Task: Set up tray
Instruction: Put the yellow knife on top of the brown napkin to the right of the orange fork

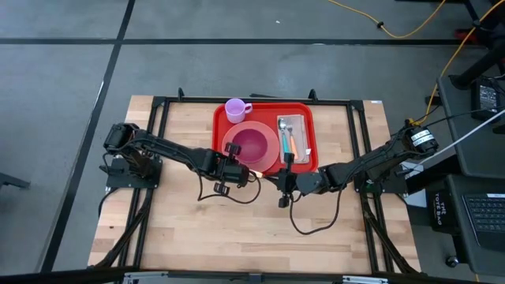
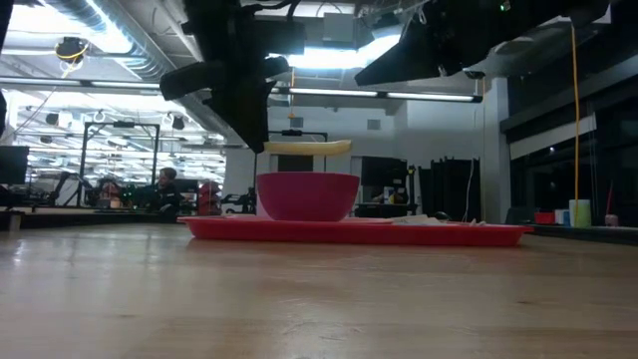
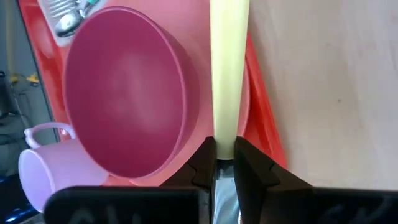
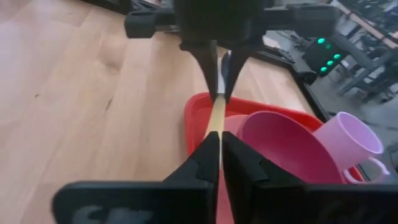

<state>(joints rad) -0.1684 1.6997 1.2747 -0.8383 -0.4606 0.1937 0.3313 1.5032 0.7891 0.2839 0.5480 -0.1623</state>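
The red tray (image 1: 308, 118) lies at the table's far middle. On it stand a pink plate (image 1: 229, 147) with a magenta bowl (image 1: 252, 144), a lilac cup (image 1: 235, 109), and a napkin with a spoon and fork (image 1: 292, 134). My left gripper (image 1: 241, 170) is shut on a pale yellow flat utensil (image 2: 307, 147), level above the tray's near rim. My right gripper (image 1: 278, 180) is shut and hovers higher, near the utensil's right end (image 4: 216, 127). I do not see it touching. My left gripper pinches the middle of the pale yellow utensil (image 3: 224, 134) between its two fingers, one on each long edge. The fingers come down at a slant from the table's left to the utensil. It sticks out level toward the right, flat face up, clear of the plate and tray.
Bare wooden table lies near of the tray and on both sides. A black frame rail runs around the table top (image 1: 158, 142). Cables hang from both arms near the middle (image 1: 316, 225). The bowl's rim (image 2: 307, 179) stands just below the utensil.
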